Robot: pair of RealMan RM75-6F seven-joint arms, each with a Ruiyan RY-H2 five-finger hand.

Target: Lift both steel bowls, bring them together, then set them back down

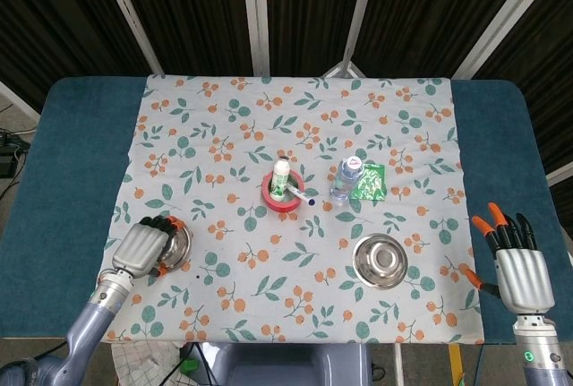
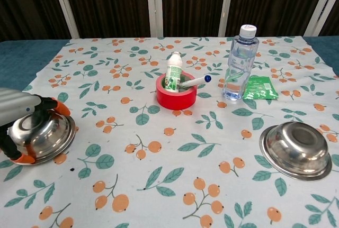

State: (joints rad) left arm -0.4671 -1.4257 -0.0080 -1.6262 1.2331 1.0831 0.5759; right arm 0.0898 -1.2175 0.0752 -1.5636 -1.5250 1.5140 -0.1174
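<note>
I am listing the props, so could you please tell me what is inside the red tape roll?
Inside the red tape roll stand a small white bottle with a green label and a marker with a blue cap, leaning right. Their lower ends are hidden by the roll's wall.
</note>
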